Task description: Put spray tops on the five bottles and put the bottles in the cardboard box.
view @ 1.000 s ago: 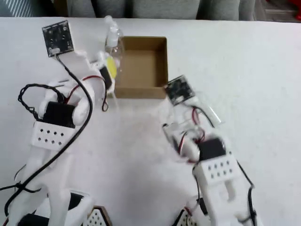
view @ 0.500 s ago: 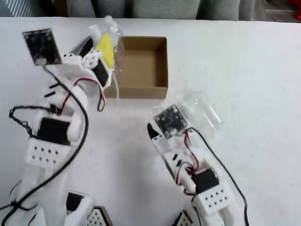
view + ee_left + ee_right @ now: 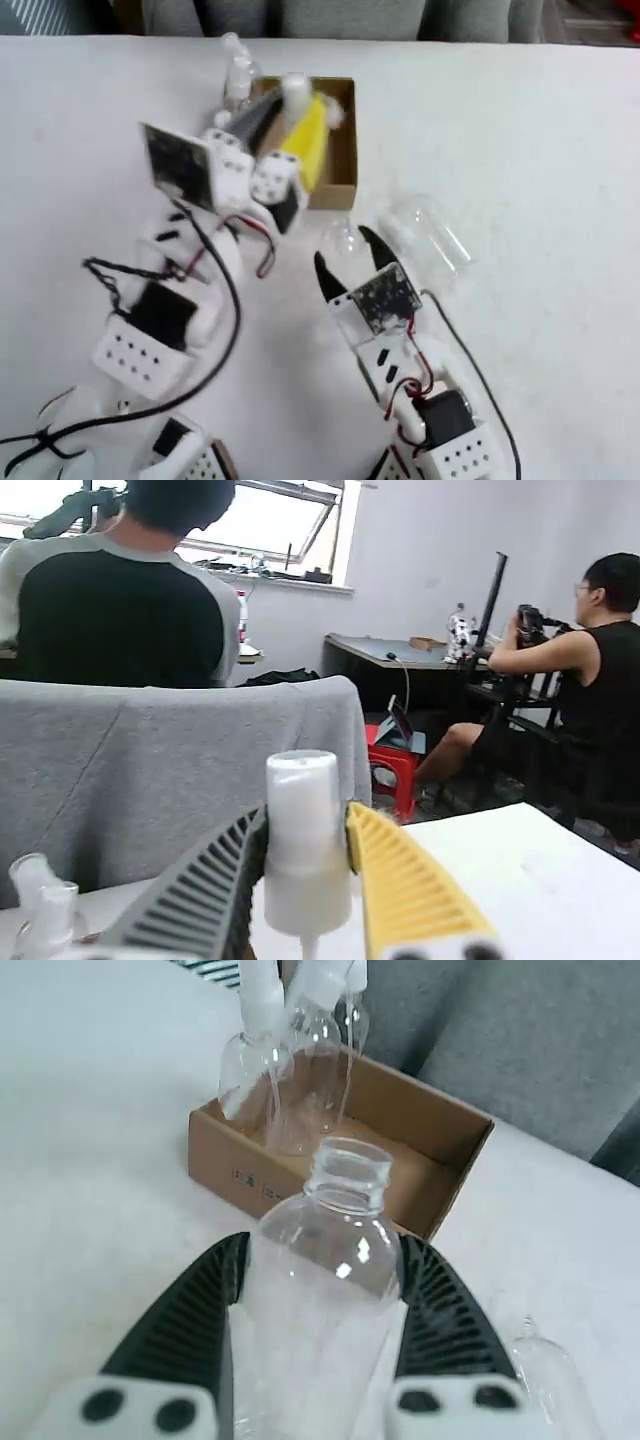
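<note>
Two arms work at a white table [image 3: 550, 150]. My left gripper [image 3: 300, 98] hangs over the cardboard box [image 3: 348, 150], its black and yellow jaws pinched on a white spray top [image 3: 302, 840]. My right gripper [image 3: 345, 250] sits just in front of the box, its jaws closed against both sides of a clear bottle [image 3: 322, 1260] with a bare, open neck. A second bottle [image 3: 432, 232] lies on the table just beside that gripper.

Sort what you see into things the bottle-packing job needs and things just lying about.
Job: spray top in left end effector; uncapped bottle in right end effector; capped bottles; lying bottles; cardboard box.
Lying about: grey chair back; red stool; desk.
</note>
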Controlling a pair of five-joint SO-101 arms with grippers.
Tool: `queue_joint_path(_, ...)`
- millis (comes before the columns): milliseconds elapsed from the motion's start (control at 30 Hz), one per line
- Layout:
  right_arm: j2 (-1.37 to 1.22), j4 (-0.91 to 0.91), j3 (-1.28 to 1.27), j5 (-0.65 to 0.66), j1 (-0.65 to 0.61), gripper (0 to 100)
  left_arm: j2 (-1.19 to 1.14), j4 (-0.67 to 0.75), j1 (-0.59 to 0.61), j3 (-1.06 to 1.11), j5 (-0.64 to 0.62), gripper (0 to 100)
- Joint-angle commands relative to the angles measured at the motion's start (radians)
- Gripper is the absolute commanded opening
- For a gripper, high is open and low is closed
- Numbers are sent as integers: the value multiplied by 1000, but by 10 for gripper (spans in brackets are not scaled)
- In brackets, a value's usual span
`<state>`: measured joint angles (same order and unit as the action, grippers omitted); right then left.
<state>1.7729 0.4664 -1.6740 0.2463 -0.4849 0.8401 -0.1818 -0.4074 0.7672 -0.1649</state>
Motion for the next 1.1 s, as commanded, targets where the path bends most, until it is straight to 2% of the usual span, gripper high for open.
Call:
queue_joint_path(0,7,-21,3,-9,4,17,33,203,-81,64,25,20)
queue_joint_path(133,7,-16,0,-9,2,17,33,348,-81,87,23,20)
queue_joint_path(300,7,-15,0,-9,2,17,33,333,-87,51,18,20)
queue_joint_path(500,7,-15,0,-9,2,17,33,331,-81,58,-132,20)
queue_joint_path(1067,7,-13,0,-9,10,17,33,334,-81,287,-138,20)
